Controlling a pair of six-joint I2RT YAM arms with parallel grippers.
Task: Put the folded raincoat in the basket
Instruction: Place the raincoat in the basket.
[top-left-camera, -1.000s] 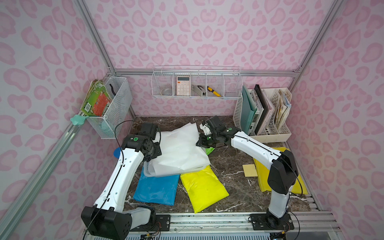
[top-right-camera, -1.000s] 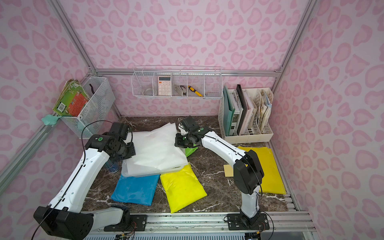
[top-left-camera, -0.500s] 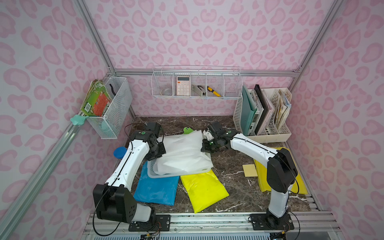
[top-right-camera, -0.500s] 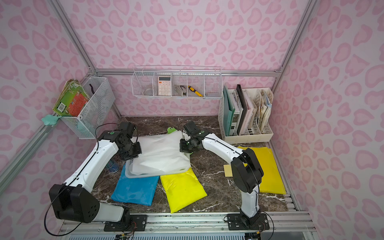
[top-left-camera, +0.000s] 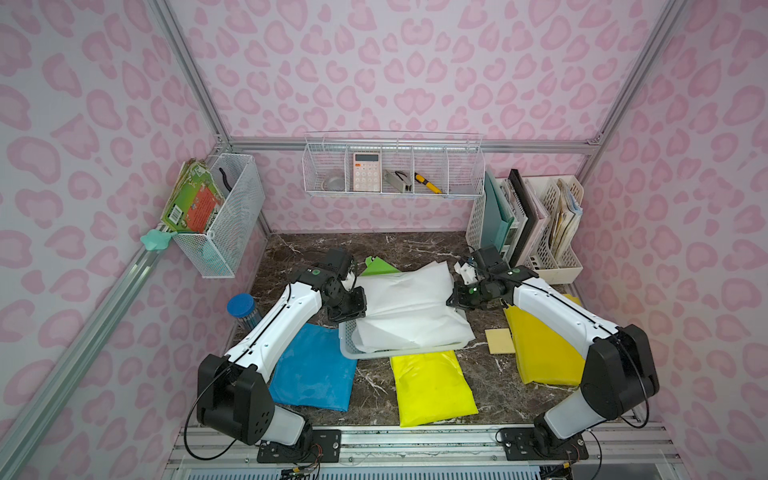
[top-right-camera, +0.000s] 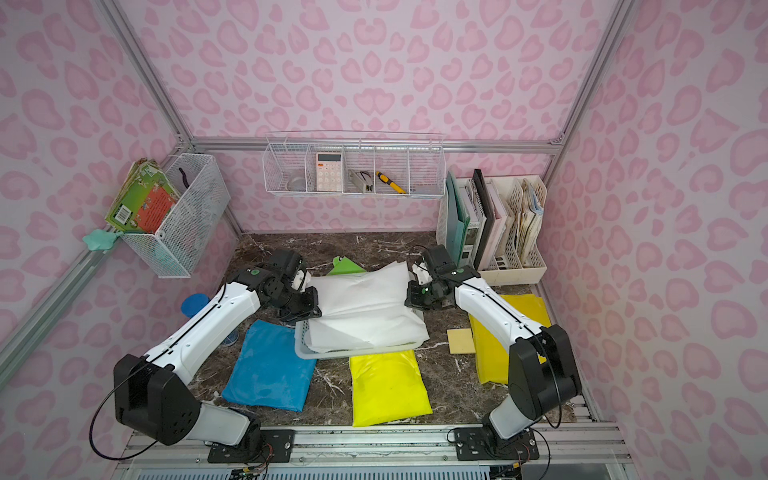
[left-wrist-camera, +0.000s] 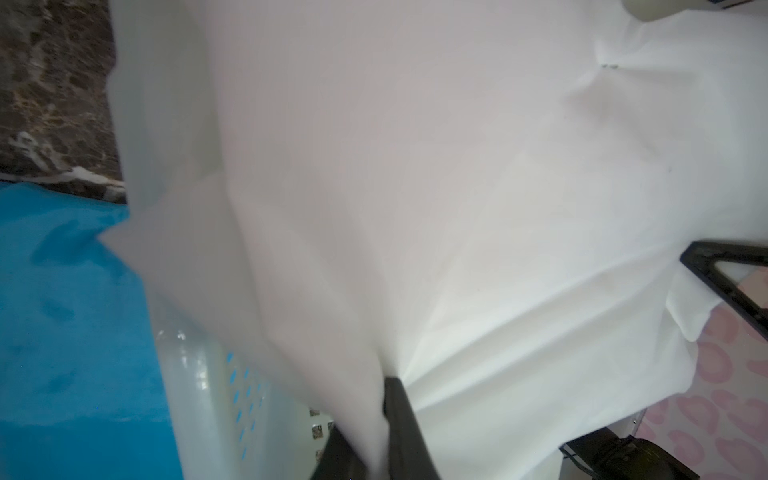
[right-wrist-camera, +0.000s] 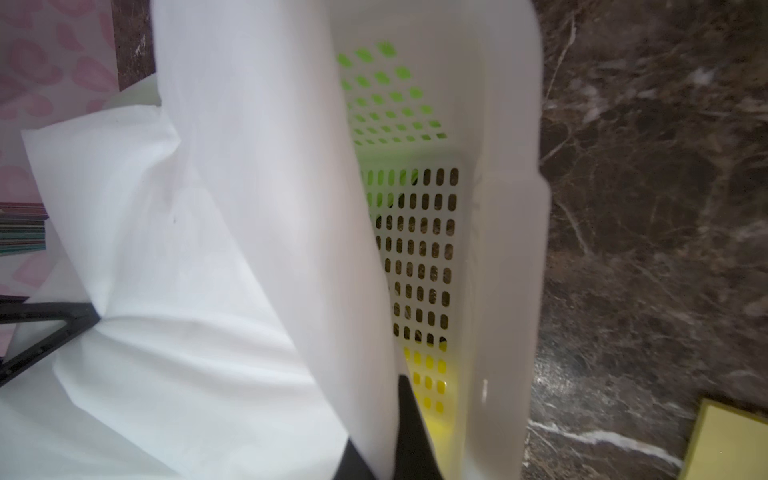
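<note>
Left gripper (top-left-camera: 352, 309) and right gripper (top-left-camera: 457, 300) clamped the white raincoat (top-left-camera: 409, 309) over the basket (top-left-camera: 365, 354).
Both wrist views showed part of its perforated floor (right-wrist-camera: 419, 257); blue bundle (top-left-camera: 313, 370) and yellow bundle (top-left-camera: 432, 386) lay beside.

a robotics test cell, dressed as a small office desk, is shown. the enclosure is framed by aluminium profiles (top-left-camera: 270, 146) and lined with pink spotted wall panels (top-left-camera: 415, 62). a marble-pattern tabletop (top-left-camera: 415, 245) is fitted as the work surface. two white-and-black robot arms, the left arm (top-left-camera: 282, 320) and the right arm (top-left-camera: 557, 307), are bolted to a slotted metal rail (top-left-camera: 415, 441) at the front edge, with cables left exposed. the office character is supplied by a wire wall basket (top-left-camera: 465, 166), in which a calculator (top-left-camera: 367, 171) is kept, and by a file holder (top-left-camera: 552, 266) filled with folders.
</note>
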